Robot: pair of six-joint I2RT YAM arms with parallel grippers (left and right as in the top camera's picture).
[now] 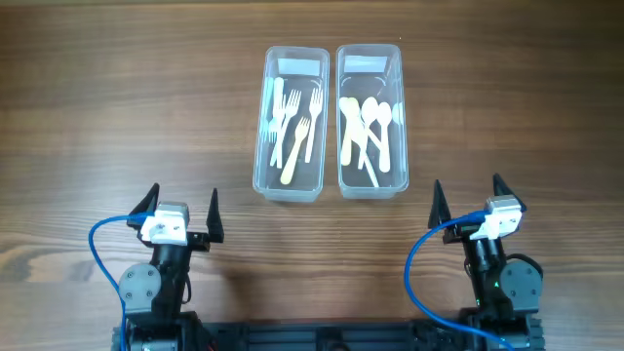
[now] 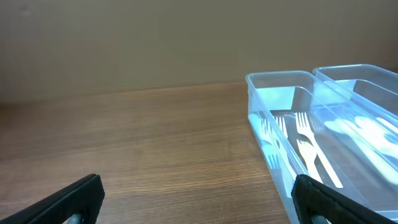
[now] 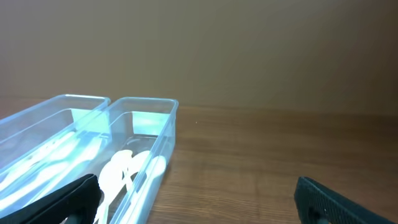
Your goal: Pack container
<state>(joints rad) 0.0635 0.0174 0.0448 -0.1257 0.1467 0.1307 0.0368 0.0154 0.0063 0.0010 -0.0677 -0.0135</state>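
Clear fork container (image 1: 292, 191) beside spoon container (image 1: 371, 192); pale patches (image 1: 300, 66), perhaps labels, illegible.

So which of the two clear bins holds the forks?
The left bin, nearer the left gripper; the right bin holds round-bowled spoons instead.

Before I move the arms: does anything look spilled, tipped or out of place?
Nothing stands out. The left clear rectangular plastic container holds only pale plastic forks, the right clear container beside it only pale plastic spoons; both stand upright. No cutlery lies on the wooden table. The left gripper and right gripper are open and empty.
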